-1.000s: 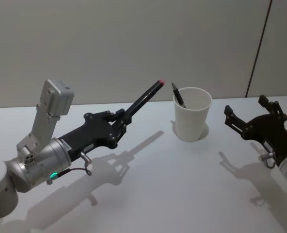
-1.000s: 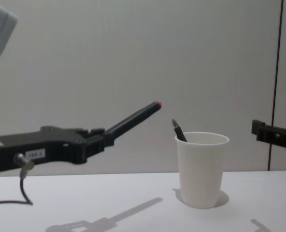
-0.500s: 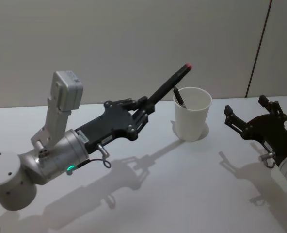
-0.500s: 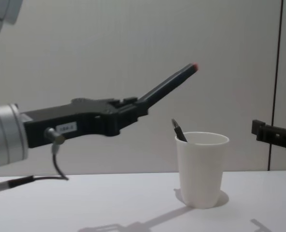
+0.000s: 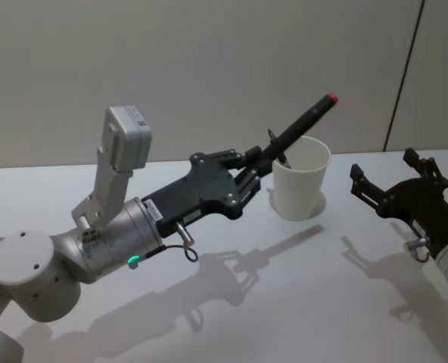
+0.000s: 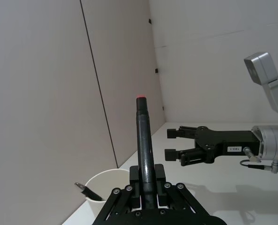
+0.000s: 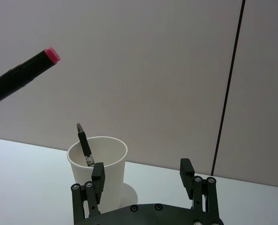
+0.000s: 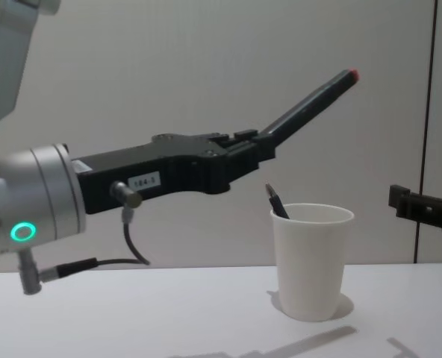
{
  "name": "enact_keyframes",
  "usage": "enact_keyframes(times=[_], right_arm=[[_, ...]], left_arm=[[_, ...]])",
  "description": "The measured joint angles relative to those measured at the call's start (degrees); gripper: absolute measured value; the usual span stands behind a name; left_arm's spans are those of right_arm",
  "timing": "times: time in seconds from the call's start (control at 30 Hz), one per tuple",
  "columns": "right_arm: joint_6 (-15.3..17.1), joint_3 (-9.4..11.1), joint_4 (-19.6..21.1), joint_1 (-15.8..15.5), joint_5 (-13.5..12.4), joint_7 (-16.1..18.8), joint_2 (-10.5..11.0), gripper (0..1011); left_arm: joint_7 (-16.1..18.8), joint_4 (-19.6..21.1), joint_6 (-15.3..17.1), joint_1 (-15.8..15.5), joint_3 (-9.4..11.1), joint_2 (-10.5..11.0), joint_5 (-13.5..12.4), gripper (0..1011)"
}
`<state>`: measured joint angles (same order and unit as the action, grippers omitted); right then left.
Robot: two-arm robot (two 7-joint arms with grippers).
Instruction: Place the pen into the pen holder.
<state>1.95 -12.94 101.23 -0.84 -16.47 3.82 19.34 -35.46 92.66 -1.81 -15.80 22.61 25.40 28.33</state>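
While the left hand point(image 5: 258, 162) grips the pen point(image 5: 303, 125) above the pen holder's point(image 5: 300, 193) rim, right hand point(image 5: 384, 168) hangs open.

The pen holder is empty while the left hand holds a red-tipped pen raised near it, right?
Not empty: the right wrist view shows a dark pen leaning inside the pen holder. The left hand does hold the red-tipped pen raised near it.
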Motion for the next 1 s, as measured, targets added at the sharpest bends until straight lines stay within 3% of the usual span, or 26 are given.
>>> enact_keyframes(times=[1.0], right_arm=[[0.0,0.1,0.4,-0.1,-0.7,0.8,0.1,1001]], left_arm=[[-0.7,1.3,1.7,-0.3,1.6,-1.4,-0.3,187]])
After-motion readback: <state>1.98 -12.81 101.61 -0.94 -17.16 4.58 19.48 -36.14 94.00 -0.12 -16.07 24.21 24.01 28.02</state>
